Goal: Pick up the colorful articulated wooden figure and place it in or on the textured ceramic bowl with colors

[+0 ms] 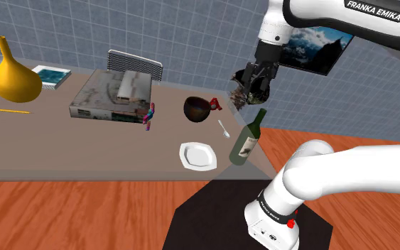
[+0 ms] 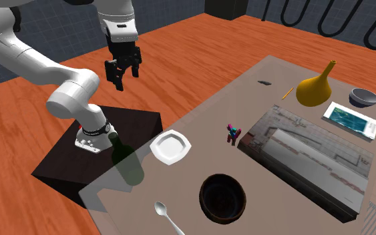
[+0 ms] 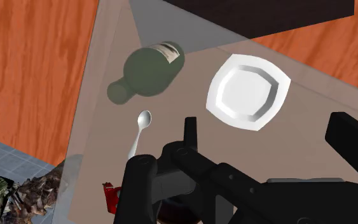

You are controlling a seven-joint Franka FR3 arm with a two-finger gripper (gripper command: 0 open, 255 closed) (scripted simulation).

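Black gripper (image 2: pixel 127 78) hangs spread and empty (approach step); next it must reach the colourful figure (image 1: pixel 149 116), at the shoulder view's left of the dark bowl (image 1: pixel 197 108).

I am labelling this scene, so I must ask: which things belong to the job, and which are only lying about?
Job: colourful figure, dark bowl, end effector (open).
Lying about: green bottle, white plate, spoon, yellow vase, grey bowl, book, flat box.
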